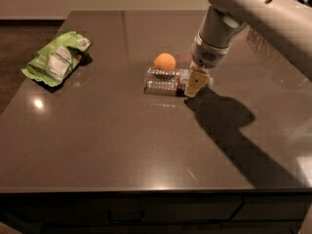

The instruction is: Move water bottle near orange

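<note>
The water bottle (163,81) lies on its side on the dark table, its white cap end pointing right. The orange (165,61) sits right behind it, touching or nearly touching the bottle's far side. My gripper (196,84) reaches down from the upper right and sits at the bottle's cap end, over its label band, with a yellowish block in front of the neck. The neck and part of the cap are hidden behind the gripper.
A green snack bag (56,57) lies at the table's far left. The table's front edge (146,189) runs along the bottom, with drawers below. My arm (258,13) spans the upper right and casts a shadow on the right of the table.
</note>
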Robot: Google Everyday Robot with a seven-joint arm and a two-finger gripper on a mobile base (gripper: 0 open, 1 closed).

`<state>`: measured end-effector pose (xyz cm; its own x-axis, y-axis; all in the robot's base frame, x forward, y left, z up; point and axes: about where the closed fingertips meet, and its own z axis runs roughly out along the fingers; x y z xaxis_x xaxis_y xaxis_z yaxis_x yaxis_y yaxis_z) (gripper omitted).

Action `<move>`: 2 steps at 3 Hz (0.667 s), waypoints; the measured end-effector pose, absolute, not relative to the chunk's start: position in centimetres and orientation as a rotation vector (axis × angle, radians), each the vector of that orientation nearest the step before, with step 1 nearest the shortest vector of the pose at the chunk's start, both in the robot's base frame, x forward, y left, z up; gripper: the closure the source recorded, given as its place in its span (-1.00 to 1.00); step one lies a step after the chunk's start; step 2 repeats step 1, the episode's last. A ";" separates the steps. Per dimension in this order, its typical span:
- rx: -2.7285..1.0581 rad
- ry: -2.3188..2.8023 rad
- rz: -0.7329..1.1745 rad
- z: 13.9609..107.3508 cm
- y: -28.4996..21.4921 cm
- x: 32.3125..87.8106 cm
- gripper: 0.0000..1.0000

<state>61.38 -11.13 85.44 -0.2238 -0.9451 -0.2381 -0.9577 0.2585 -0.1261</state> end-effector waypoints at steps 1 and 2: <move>-1.765 2.267 0.069 85.3 -11.1 61.4 -1.00; -1.765 2.267 0.069 85.3 -11.1 61.4 -1.00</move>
